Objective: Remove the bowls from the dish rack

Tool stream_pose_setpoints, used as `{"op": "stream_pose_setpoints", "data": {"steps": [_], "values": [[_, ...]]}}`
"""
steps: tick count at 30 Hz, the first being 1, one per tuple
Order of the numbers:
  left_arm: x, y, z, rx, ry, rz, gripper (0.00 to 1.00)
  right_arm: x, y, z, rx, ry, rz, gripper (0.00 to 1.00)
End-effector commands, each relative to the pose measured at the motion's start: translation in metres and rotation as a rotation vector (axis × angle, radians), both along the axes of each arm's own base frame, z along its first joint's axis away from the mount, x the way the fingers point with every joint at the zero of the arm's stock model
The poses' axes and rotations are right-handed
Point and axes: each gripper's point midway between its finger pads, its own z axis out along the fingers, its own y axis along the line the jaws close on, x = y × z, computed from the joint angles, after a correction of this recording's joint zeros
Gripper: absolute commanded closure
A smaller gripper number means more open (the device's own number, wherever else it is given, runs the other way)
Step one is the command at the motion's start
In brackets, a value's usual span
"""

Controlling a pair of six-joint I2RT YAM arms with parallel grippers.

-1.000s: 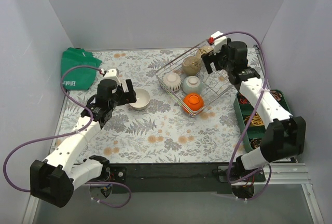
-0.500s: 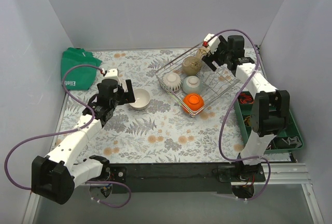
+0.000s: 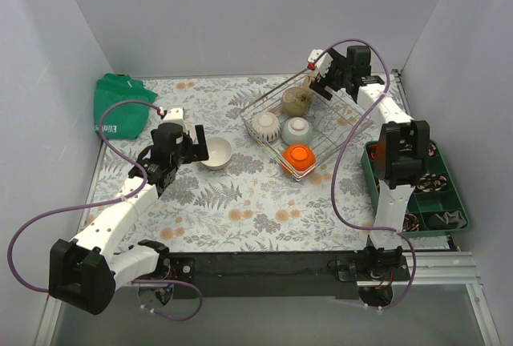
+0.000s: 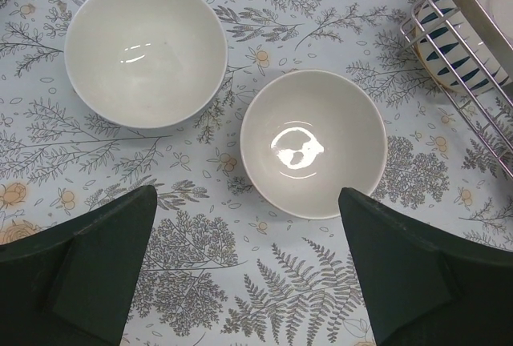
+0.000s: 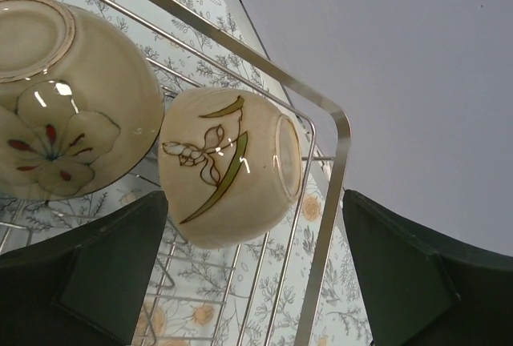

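— So, how far along are you?

— Two out, going by my left wrist camera. A wide white bowl (image 4: 146,51) and a smaller white bowl (image 4: 313,142) sit upright on the floral tablecloth (image 3: 240,210), near each other but not touching. My left gripper (image 4: 247,194) hangs over them, fingers spread wide, nothing in them.

— And the dish rack?

— The dish rack (image 3: 345,126) on the far right is a long way from unloaded. From above I count a ribbed bowl (image 3: 266,126), a mint bowl (image 3: 297,130), an orange bowl (image 3: 299,155) and a beige bowl (image 3: 296,101). My right gripper (image 5: 250,226) is at the rack's far corner. Its fingers are wide apart on either side of a cream bowl (image 5: 228,166), which is tipped on its side against the wire and not gripped.

— How will that one handle?

— Glossy glaze, a rounded wall, a painted leaf — slippery, I'd judge. The thin wire rim runs right beside it, so there's little room for a finger. The beige bowl next to it shows its foot ring and a painted flower. Whether the two touch, I can't tell.
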Motion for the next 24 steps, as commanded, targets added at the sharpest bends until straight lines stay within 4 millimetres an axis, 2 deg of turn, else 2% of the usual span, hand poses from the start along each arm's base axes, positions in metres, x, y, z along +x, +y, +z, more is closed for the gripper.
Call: {"op": "stream_pose_setpoints", "data": {"steps": [1, 3, 4, 7, 16, 20, 24], "values": [[0.003, 0.002, 0.004, 0.01, -0.028, 0.0, 0.02, 0.019, 0.009, 0.007, -0.009, -0.049, 0.068, 0.01], [0.003, 0.003, 0.003, 0.008, -0.027, -0.002, 0.02, 0.023, 0.008, 0.004, -0.021, -0.051, 0.076, 0.02], [0.003, 0.002, 0.003, 0.007, -0.028, -0.003, 0.02, 0.025, 0.007, -0.005, -0.025, -0.037, 0.075, 0.01], [0.004, 0.002, 0.001, 0.004, -0.022, -0.005, 0.02, 0.03, 0.004, -0.016, -0.025, -0.023, 0.077, 0.01], [0.006, 0.001, -0.009, 0.006, 0.01, -0.014, 0.02, 0.028, 0.007, -0.048, -0.013, 0.057, 0.103, 0.01], [0.006, 0.0, -0.011, 0.002, 0.016, -0.02, 0.02, 0.02, 0.011, -0.054, -0.001, 0.101, 0.129, 0.02], [0.007, -0.001, -0.013, -0.004, 0.022, -0.026, 0.02, 0.022, 0.009, -0.059, -0.008, 0.104, 0.12, 0.01]]}}
